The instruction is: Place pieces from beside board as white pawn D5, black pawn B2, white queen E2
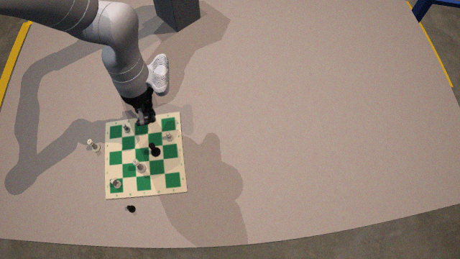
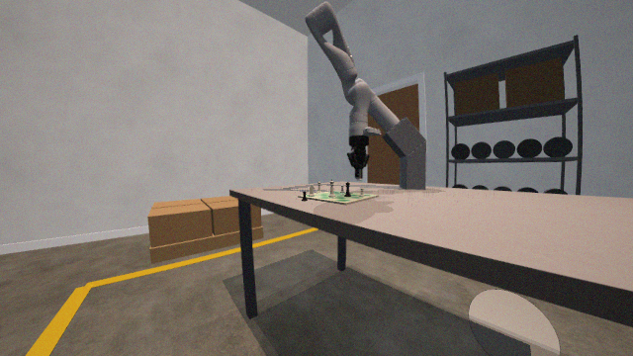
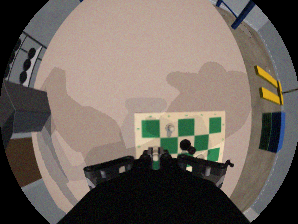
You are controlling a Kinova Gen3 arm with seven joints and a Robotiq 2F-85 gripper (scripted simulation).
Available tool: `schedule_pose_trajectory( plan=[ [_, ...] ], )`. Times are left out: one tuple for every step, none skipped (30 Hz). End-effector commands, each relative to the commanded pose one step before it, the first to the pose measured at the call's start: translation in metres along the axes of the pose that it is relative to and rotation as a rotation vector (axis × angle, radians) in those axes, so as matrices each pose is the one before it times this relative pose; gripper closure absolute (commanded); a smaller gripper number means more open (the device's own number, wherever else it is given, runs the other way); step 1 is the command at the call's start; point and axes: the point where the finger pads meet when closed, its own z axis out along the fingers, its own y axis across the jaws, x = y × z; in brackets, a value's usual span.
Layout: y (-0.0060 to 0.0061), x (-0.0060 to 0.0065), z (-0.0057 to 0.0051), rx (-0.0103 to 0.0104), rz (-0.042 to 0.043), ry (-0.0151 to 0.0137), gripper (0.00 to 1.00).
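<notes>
The green and cream chessboard (image 1: 145, 155) lies on the table. My gripper (image 1: 145, 119) hangs above the board's far edge, well clear of it in the side view (image 2: 358, 171). It holds nothing. The white queen (image 1: 93, 145) stands on the table left of the board. The black pawn (image 1: 131, 208) stands on the table in front of the board's near edge.
On the board stand a tall black piece (image 1: 154, 150) near the middle and several white pieces (image 1: 139, 166), (image 1: 116, 183), (image 1: 126, 128), (image 1: 168, 136). The arm's dark base block (image 1: 177, 12) stands at the table's far side.
</notes>
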Motion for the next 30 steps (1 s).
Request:
schedule_pose_trajectory(
  plan=[
    [-0.00738,-0.00611,0.01996,0.01726,0.00572,-0.01203,1.0],
    [-0.00009,-0.00006,0.00491,0.0,0.0,0.0,1.0],
    [-0.00008,-0.00006,0.00466,0.0,0.0,0.0,1.0],
    [-0.00008,-0.00005,0.00434,0.0,0.0,0.0,1.0],
    [-0.00007,-0.00005,0.00394,0.0,0.0,0.0,1.0],
    [-0.00006,-0.00004,0.00349,0.0,0.0,0.0,1.0],
    [-0.00005,-0.00004,0.003,0.0,0.0,0.0,1.0],
    [-0.00005,-0.00003,0.00243,0.0,0.0,0.00001,1.0],
    [-0.00003,-0.00002,0.0019,0.0,0.0,-0.00001,1.0],
    [-0.00003,-0.00002,0.00136,0.0,0.0,0.0,1.0],
    [-0.00002,-0.00001,0.00088,0.0,0.0,0.0,1.0],
    [0.0,0.0,0.0,0.0,0.0,0.0,1.0],
    [0.0,0.0,0.0,0.0,0.0,0.0,1.0],
    [-0.00001,-0.00001,0.00048,0.0,0.0,0.0,1.0],
    [0.0,0.0,0.00019,0.0,0.0,0.0,1.0],
    [0.0,0.0,0.00003,0.0,0.0,0.0,1.0],
    [0.0,0.0,0.0,0.0,0.0,0.0,1.0],
    [0.0,0.0,0.0,0.0,0.0,0.0,1.0],
    [0.0,0.0,0.0,0.0,0.0,0.0,1.0],
    [0.0,0.0,0.0,0.0,0.0,0.0,1.0],
    [0.0,0.0,0.0,0.0,0.0,0.0,1.0],
    [0.0,0.0,0.0,0.0,0.0,0.0,1.0],
    [0.0,0.0,0.0,0.0,0.0,0.0,1.0],
    [0.0,0.0,0.0,0.0,0.0,0.0,1.0],
    [0.0,0.0,0.0,0.0,0.0,0.0,1.0],
    [0.0,0.0,0.0,0.0,0.0,0.0,1.0],
    [0.0,0.0,0.0,0.0,0.0,0.0,1.0],
    [0.0,0.0,0.0,0.0,0.0,0.0,1.0],
    [0.0,0.0,0.0,0.0,0.0,0.0,1.0],
    [0.0,0.0,0.0,0.0,0.0,0.0,1.0]
  ],
)
